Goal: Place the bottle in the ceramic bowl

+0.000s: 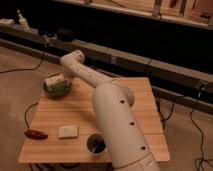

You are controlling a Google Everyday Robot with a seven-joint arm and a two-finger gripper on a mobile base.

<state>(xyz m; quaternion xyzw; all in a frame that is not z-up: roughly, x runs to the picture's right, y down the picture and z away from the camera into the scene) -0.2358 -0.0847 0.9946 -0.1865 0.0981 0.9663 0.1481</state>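
Observation:
The green ceramic bowl [56, 91] stands at the far left corner of the wooden table [85, 112]. The whitish bottle [54, 80] lies on its side just over the bowl, level with its rim. My gripper [62, 79] is at the bottle's right end, below the arm's bent joint, and is opening to release the bottle. The big white arm runs from the lower right up across the table and hides the table's middle.
A white cup with a dark inside [95, 143] stands near the front edge. A pale square pad [68, 131] lies left of it. A reddish-brown oblong thing [36, 134] lies at the front left corner. Cables run over the floor; a long dark bench runs behind.

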